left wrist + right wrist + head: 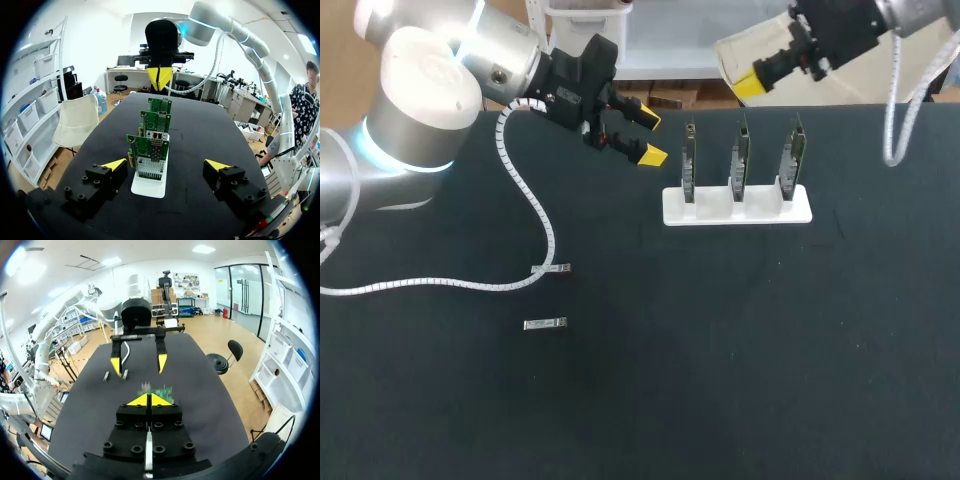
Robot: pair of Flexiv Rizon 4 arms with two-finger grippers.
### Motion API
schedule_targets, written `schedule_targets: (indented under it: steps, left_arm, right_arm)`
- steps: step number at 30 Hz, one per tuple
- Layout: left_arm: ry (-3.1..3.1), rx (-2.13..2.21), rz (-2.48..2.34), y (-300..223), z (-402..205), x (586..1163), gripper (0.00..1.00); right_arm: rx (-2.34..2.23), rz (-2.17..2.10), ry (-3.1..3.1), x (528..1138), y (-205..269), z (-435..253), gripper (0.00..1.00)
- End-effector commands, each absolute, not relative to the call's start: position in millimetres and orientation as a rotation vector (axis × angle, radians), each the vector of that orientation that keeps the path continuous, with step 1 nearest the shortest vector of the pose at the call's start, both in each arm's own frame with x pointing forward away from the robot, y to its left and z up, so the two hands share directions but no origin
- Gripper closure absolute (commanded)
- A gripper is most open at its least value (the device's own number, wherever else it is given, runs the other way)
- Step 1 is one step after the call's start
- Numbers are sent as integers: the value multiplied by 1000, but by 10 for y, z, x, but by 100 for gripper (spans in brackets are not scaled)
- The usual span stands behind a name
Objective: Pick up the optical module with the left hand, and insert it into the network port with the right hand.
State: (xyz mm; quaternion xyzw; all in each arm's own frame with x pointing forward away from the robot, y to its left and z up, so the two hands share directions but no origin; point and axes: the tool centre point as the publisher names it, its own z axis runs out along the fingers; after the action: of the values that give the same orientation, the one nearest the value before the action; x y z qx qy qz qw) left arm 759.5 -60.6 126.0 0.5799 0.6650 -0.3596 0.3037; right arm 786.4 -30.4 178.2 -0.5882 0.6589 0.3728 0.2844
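Currently the left claw (648, 137) hangs open, well apart from the modules (545, 323) on the table (720, 350). The right claw (752, 84) is closed, empty.

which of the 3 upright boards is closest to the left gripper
The end board of the white rack, on the side facing the left gripper; the other two stand farther along.

The table (740, 380) looks matt black, cloth-like; the near optical module (545, 323) and far optical module (551, 269) are bare silvery metal; the stand (760, 212) is smooth white plastic; the left arm's shell (415, 135) is glossy silver.
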Motion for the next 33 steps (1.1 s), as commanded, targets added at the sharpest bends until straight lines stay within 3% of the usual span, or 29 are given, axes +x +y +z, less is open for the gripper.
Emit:
schedule_targets:
  steps: [1,11,33]
  left_arm:
    - [1761,1538,-952,-606,1256,7601,0]
    - [1761,1538,-952,-606,1256,7601,0]
    - [1761,1538,-952,-606,1256,7601,0]
  right_arm:
    - [-1571,992,1762,7735,-462,1788,100]
    - [-1569,976,1789,7655,-714,1722,100]
    - [-1613,991,1783,7642,-651,1594,100]
